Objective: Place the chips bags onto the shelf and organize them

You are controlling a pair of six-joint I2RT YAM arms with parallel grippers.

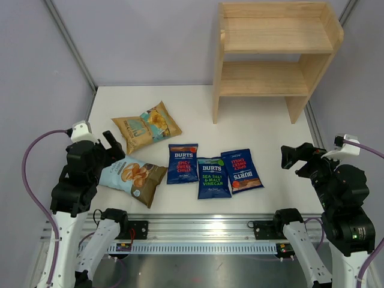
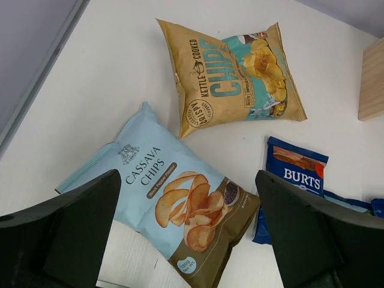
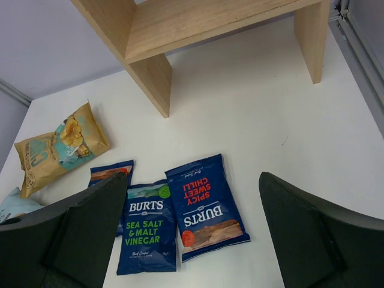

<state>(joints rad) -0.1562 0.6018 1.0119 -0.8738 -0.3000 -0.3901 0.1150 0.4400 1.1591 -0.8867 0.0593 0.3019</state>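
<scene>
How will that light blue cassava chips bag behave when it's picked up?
The cassava chips bag looks puffy and crinkled, so it is probably light and will give when squeezed. Lying flat, it should slide rather than roll if pushed.

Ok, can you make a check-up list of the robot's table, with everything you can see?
Surface: white table, no spills seen.
Job's things: wooden shelf at the far right, both tiers bare. Five bags lie flat on the table: kettle chips bag, cassava chips bag, left Burts bag, middle Burts bag, right Burts bag.
Clutter: nothing seen.
End effectors: left end effector open, pointing at the cassava chips bag; right end effector open; both hold nothing.
Cables: left purple cable and right purple cable, away from the bags.
Surroundings: grey walls, metal rail at the near edge.
</scene>
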